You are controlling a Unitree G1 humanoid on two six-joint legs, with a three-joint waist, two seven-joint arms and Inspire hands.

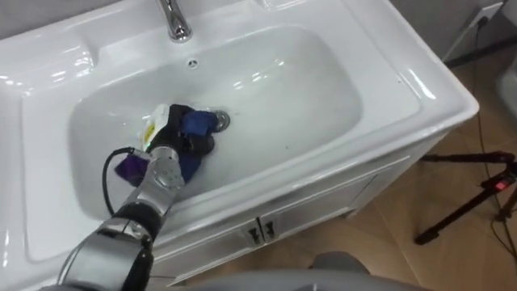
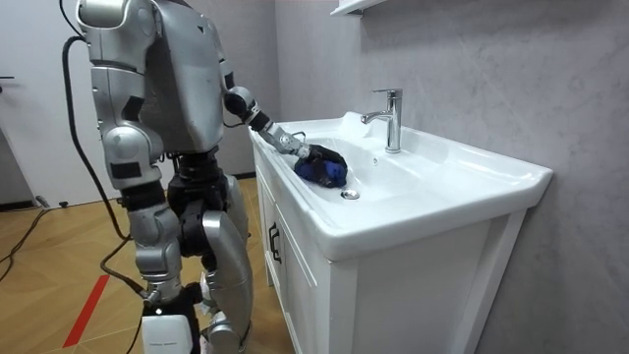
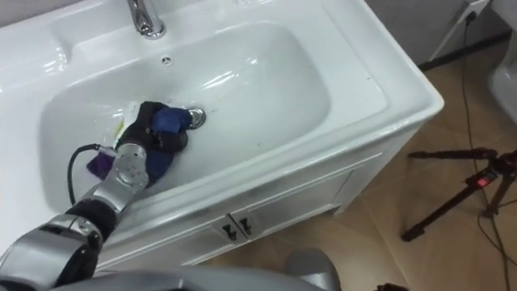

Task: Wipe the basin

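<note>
While the blue cloth point(image 1: 196, 123) lay bunched on the floor of the white basin point(image 1: 315, 89), touching the left side of the drain point(image 1: 221, 120), the wiping looked to be under way rather than finished. The left hand point(image 1: 171, 123) sat on top of the cloth with its dark fingers curled into the folds, so it appeared to grip the cloth as well as press it down; a purple flap of cloth trailed out beside the wrist.

Around that spot the bowl was glossy and showed no plain dirt or streaks, so which parts had been covered could not be read from the surface. As a judgement, the patch by the drain was in hand, and the wide right half of the bowl, the back wall under the overflow hole point(image 1: 192, 63) and the flat rim around the faucet point(image 1: 174, 20) were left to do, since the cloth lay well apart from all of them.

Seen from the room, the robot stood upright at the front of the cabinet point(image 1: 315, 212), its arm reached over the edge. A tripod point(image 1: 472, 190) stood on the wooden floor to the right.
</note>
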